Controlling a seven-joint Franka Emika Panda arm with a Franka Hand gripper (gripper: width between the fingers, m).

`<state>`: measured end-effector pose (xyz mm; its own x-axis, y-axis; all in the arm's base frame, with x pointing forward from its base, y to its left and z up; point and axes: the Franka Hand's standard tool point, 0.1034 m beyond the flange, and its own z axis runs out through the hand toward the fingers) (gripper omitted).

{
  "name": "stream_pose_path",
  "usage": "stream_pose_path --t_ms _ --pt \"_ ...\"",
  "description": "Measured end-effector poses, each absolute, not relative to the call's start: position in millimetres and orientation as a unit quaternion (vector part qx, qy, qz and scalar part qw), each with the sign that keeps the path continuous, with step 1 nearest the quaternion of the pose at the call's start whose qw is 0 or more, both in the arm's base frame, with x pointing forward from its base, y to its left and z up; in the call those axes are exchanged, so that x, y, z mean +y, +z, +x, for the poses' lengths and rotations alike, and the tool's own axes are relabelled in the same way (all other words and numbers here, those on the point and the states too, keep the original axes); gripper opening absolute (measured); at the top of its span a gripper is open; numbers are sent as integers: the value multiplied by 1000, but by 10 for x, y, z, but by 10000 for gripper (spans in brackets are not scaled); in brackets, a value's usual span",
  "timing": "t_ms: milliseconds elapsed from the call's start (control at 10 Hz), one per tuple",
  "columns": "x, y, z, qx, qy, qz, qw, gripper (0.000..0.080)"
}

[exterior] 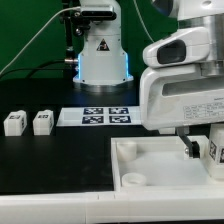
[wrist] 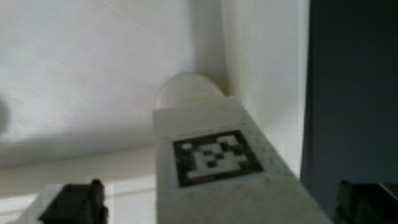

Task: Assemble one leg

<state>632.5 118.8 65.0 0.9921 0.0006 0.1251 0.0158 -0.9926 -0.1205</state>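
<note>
In the wrist view a white leg [wrist: 217, 140] with a black-and-white tag stands in a corner of the large white tray-like part [wrist: 89, 80]. My gripper [wrist: 217, 205] is open and straddles the leg. Its dark fingertips [wrist: 71, 205] stand well clear of both sides of the leg. In the exterior view the gripper [exterior: 200, 150] hangs over the near right corner of the tray-like part [exterior: 150, 165], and the leg [exterior: 212, 151] shows only partly between the fingers. Two more legs [exterior: 14, 122] [exterior: 42, 122] lie on the black table at the exterior view's left.
The marker board [exterior: 106, 117] lies behind the tray-like part, in front of the robot base [exterior: 100, 55]. The tray-like part has a round hole [exterior: 130, 181] at its near left corner. Dark table [wrist: 356, 80] shows beside the part's edge.
</note>
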Motion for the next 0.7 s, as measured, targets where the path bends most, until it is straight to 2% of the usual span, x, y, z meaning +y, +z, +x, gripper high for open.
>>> stream_pose_path --t_ms 100,200,300,400,500,700 --pt "1191 650 6325 12 -62 -996 63 649" --pt "1191 650 6325 17 -61 -996 63 519" --pt "1195 650 6324 31 -60 -996 65 519" --pt "1211 650 6321 93 -56 -992 72 383" --pt "1158 639 6318 125 -53 -988 71 289" --pt "1134 628 6323 259 -54 -961 86 289"
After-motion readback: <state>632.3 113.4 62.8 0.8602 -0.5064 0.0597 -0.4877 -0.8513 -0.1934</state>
